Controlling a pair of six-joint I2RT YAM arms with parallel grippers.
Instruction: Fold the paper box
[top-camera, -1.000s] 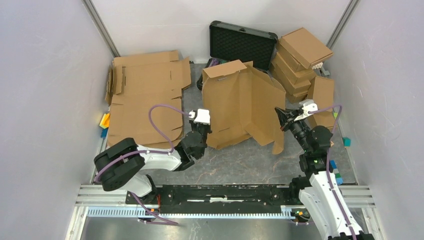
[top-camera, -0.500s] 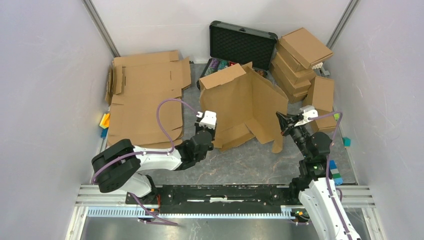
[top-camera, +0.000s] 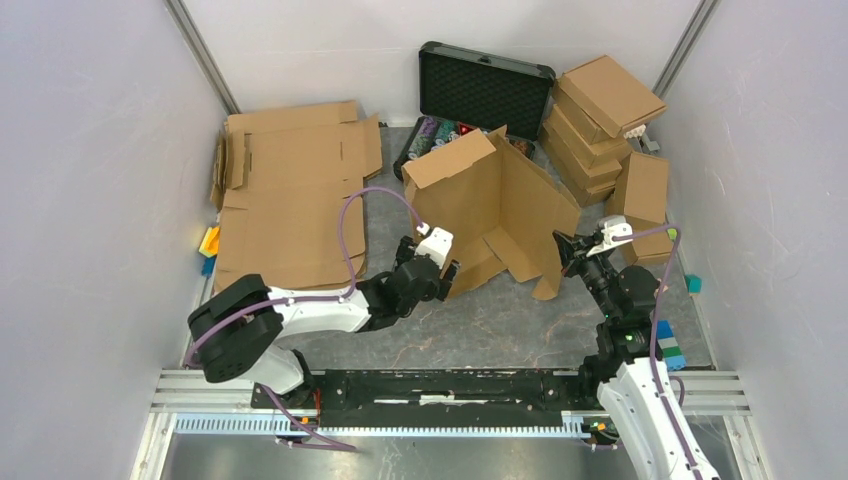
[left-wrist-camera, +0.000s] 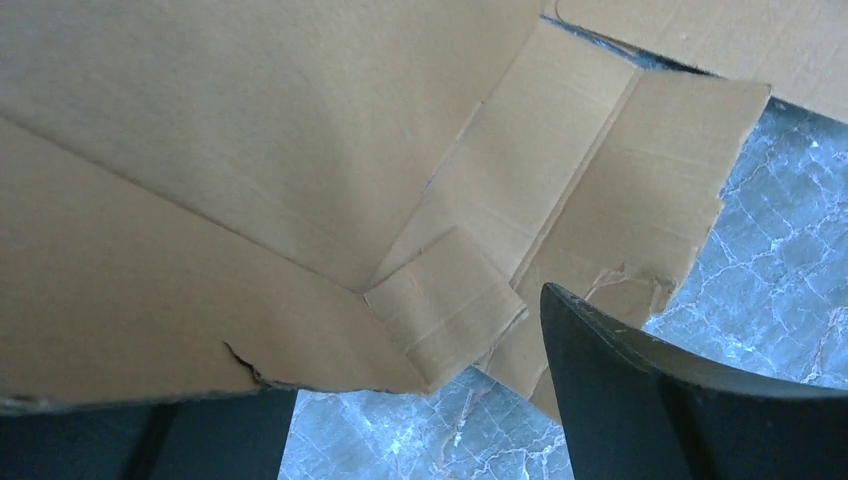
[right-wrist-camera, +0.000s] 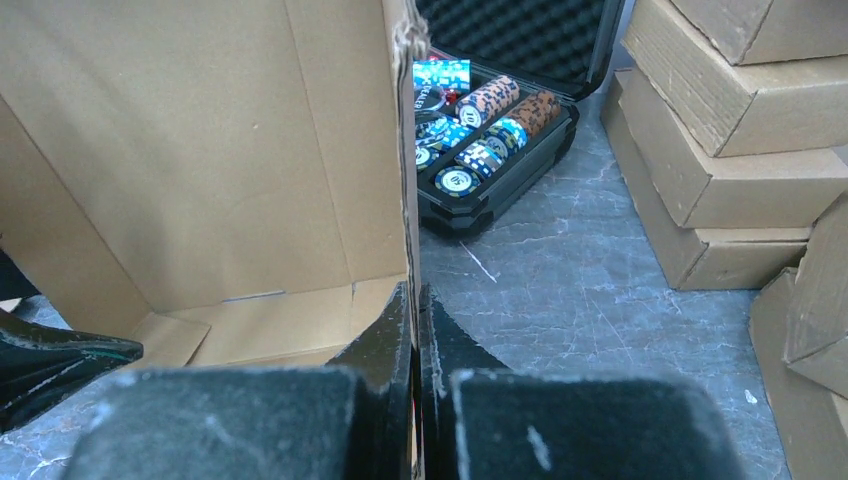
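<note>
Centre frame, the paper box (top-camera: 490, 210) stands half-raised on my worktop (top-camera: 500, 320). My right tool (top-camera: 562, 247) is clamped on its right-hand panel's edge. My left tool (top-camera: 447, 272) gapes wide and empty at the lower flap. It's light, stiff board that I judge tears easily, so I'd grip it near the creases.

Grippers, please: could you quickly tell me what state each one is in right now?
Left gripper: open, holding nothing, beside the paper box.
Right gripper: closed on an upright panel edge of the paper box.

Overhead camera looks down; 2 wrist cameras closely face the paper box (top-camera: 470, 195).
</note>
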